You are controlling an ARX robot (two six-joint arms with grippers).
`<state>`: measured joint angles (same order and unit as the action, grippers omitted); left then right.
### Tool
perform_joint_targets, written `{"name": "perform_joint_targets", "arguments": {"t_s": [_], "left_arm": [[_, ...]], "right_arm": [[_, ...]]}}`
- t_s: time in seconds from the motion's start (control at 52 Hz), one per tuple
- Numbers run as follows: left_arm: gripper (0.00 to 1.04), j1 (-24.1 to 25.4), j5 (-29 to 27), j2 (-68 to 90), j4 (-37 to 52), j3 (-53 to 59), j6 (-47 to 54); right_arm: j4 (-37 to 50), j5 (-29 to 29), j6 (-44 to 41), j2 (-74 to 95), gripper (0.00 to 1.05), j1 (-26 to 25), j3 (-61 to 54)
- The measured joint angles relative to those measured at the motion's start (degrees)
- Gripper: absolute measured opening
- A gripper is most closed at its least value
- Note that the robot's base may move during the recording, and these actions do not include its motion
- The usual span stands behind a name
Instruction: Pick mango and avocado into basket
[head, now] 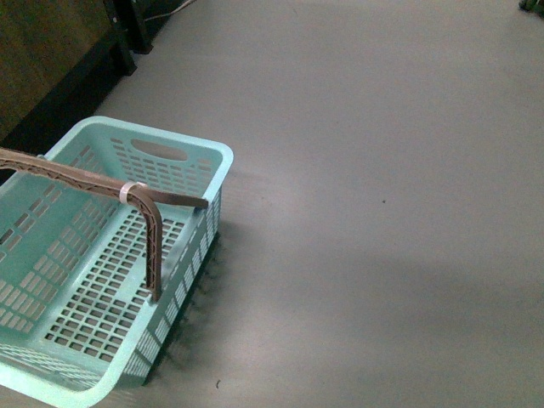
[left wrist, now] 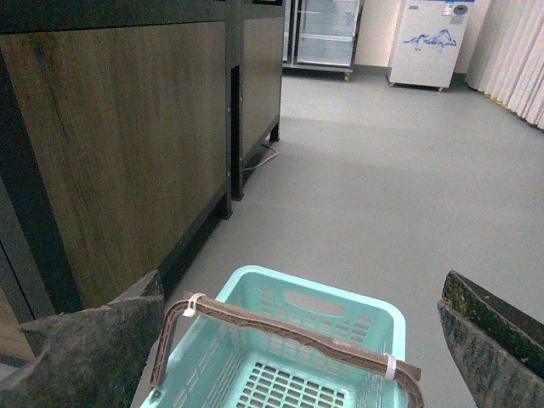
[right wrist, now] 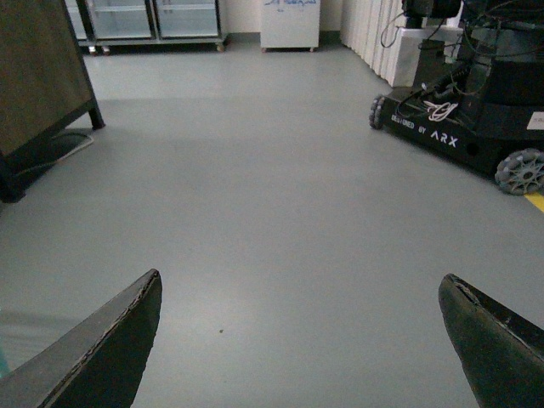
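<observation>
The left tool (left wrist: 302, 285) hangs with its two dark fingers (left wrist: 85, 357) spread wide and nothing between them. Just under and ahead of it stands the basket (left wrist: 340, 293). The right tool (right wrist: 299, 280) is also spread wide and grips nothing, with only grey floor (right wrist: 280, 187) under it.

The basket (head: 223, 161) is light mint-green plastic with slotted walls and bottom and a cut-out grip slot in its far end wall. A brown handle (head: 153, 238) is raised across it and bends down to the right-hand wall, with a white tie (head: 127, 192) wrapped round it near the bend. It sits on the floor (head: 382, 212) at the lower left of the front view, and the picture edge cuts off its near and left sides.

To the basket's left, close by, runs a dark wooden cabinet (left wrist: 127, 144) on black legs. To its right the floor lies open and flat. In the right wrist view a black wheeled robot base (right wrist: 459, 110) stands well off to one side.
</observation>
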<state>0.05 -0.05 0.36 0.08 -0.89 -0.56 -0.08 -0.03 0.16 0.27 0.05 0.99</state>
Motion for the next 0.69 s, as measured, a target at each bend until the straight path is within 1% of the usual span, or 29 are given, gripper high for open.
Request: {"name": "perform_joint_targets", "arguments": {"t_s": [0.058,0.077,0.096,0.135,0.173,0.192,0.212,0.231,0.289,0.327,0.366,0.443,0.52,0.597,0.693], "left_arm": [[0.97,0.00,0.04,0.24,-0.39,-0.11,-0.33],[0.97,0.00,0.48,2.21,-5.18,-1.86,-4.20],[0.97,-0.02,0.70,3.98,-8.72,-3.23,-5.88],[0.97,-0.52,0.68,9.81,-16.50,-6.93,-13.73],[0.97,-1.31,0.90,15.67,-22.01,-9.64,-22.16],[0.97,-1.68,0.92,17.29,-22.58,-10.10,-24.02],[0.97,-2.16,1.01,19.34,-22.56,-10.54,-28.61],[0.97,-2.38,1.16,20.26,-22.40,-10.75,-30.27],[0.97,-3.43,3.08,26.91,-18.69,-12.70,-41.00],[0.97,-3.74,3.76,30.23,-15.91,-14.01,-46.14],[0.97,-3.87,4.96,36.11,-10.58,-15.89,-52.11],[0.97,-4.90,4.72,48.39,-0.98,-18.43,-59.25],[0.97,-5.62,4.09,58.75,5.11,-19.76,-62.42],[0.97,-5.92,3.08,65.42,8.46,-20.61,-63.76],[0.97,-6.27,1.42,78.14,13.73,-22.88,-65.37]], "right_arm": [[0.00,0.00,0.00,0.00,0.96,0.00,0.00],[0.00,0.02,0.00,0.00,0.96,0.00,0.00],[0.00,0.00,0.00,0.00,0.96,-0.02,0.00],[0.00,0.00,0.00,0.00,0.96,0.00,0.00],[0.00,-0.02,0.00,0.00,0.96,0.00,0.00],[0.00,-0.02,0.00,0.00,0.96,-0.02,0.00],[0.00,0.04,0.00,0.00,0.96,0.00,0.00],[0.00,0.04,0.00,0.00,0.96,-0.02,0.00],[0.00,0.02,0.00,0.00,0.96,0.00,0.00],[0.00,0.02,0.00,0.00,0.96,0.00,0.00],[0.00,0.00,0.00,0.00,0.96,0.00,0.00],[0.00,0.02,0.00,0.00,0.96,0.00,0.00],[0.00,0.02,0.00,0.00,0.96,0.00,0.00],[0.00,0.02,0.00,0.00,0.96,0.00,0.00],[0.00,0.02,0.00,0.00,0.96,0.00,0.00]]}}
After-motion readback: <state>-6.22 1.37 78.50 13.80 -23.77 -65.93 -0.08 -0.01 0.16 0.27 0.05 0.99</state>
